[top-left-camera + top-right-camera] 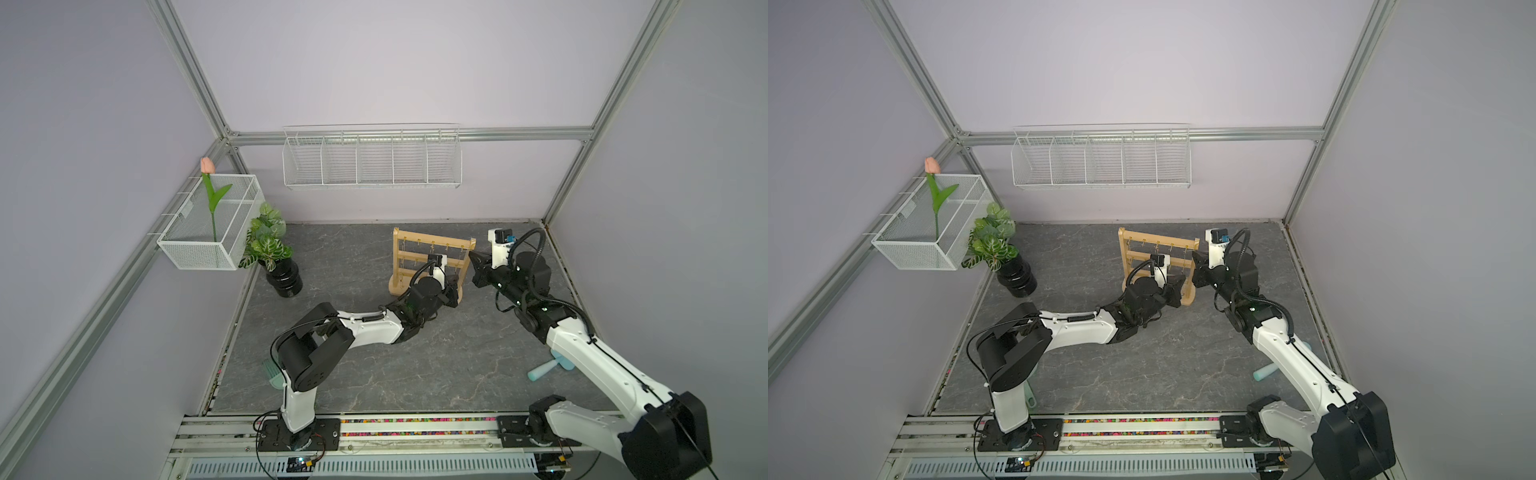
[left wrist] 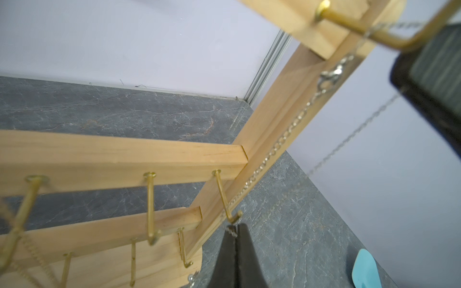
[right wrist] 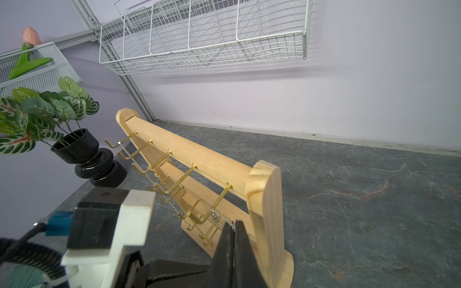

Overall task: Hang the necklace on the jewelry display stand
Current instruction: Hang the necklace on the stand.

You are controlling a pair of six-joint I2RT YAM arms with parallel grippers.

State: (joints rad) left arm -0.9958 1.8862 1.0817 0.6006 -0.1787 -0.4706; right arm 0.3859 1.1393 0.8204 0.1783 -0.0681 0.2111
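Pale lilac walls [image 1: 374,62], grey marbled floor [image 1: 353,257], aluminium frame [image 1: 519,134], white wire wall basket [image 1: 372,183]

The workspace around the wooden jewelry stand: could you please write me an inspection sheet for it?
Surface: grey marble-patterned tabletop, no spills seen.
Job's things: light wooden jewelry display stand upright; silver chain necklace draped over a top-rail gold hook.
Clutter: pale teal handled tool; pale green comb-like tool; black-potted leafy plant.
Grippers: left gripper and right gripper each shut on the necklace.
Cables: black cable loop at right wrist; no snag seen.
Surroundings: lilac walls, white wire compartment basket, white mesh basket holding pink tulip.
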